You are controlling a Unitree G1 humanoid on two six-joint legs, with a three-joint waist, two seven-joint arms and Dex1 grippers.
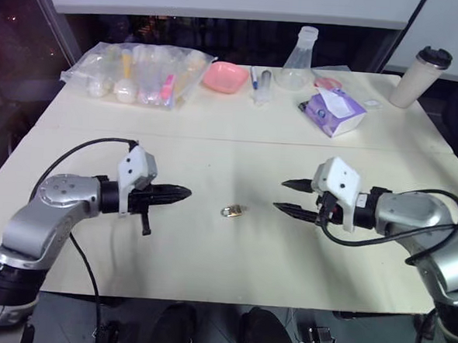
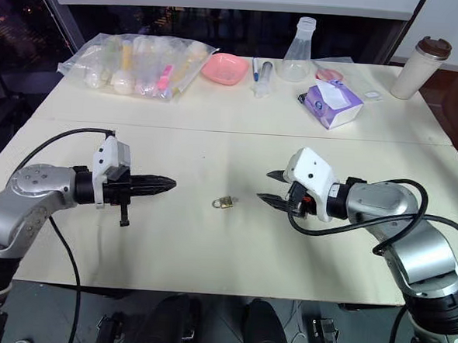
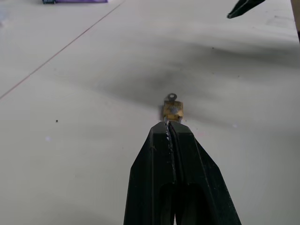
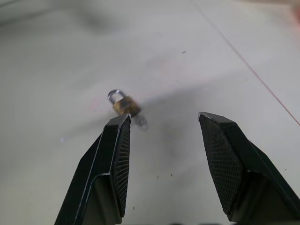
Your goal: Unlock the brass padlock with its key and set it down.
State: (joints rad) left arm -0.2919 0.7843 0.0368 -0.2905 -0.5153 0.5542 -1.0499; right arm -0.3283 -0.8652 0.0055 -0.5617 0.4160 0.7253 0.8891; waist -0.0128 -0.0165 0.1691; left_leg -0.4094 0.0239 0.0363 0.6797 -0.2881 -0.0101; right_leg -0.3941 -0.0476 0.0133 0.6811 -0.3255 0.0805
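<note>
**Padlock on counter, pre-grasp, nothing held**

Head views: I'm seeing one brass padlock (image 1: 233, 211) lying on the counter (image 1: 214, 159), between my two end effectors and touching neither. I'm keeping the left end effector (image 1: 183, 192) fully closed and empty, tips pointing at the lock. I'm holding the right end effector (image 1: 283, 196) about half open, also empty. Far side of the counter: one bag of bottles (image 1: 138, 73), one pink dish (image 1: 225, 76), one flask (image 1: 296, 63), one purple tissue pack (image 1: 335, 112), one lidded cup (image 1: 421, 77).

Left wrist view: the closed fingers (image 3: 176, 173) are lining up on the lock's body; something small is sticking out of it, possibly the key, can't confirm.

Right wrist view: the lock is sitting just past my left finger (image 4: 115, 154), shackle away from me, off-centre in the gap.

Step as I'm reading it: approach, grasp not yet made. Next move needs opening the left jaws and pinching the lock steady from the shackle side, so the right can work the key.
</note>
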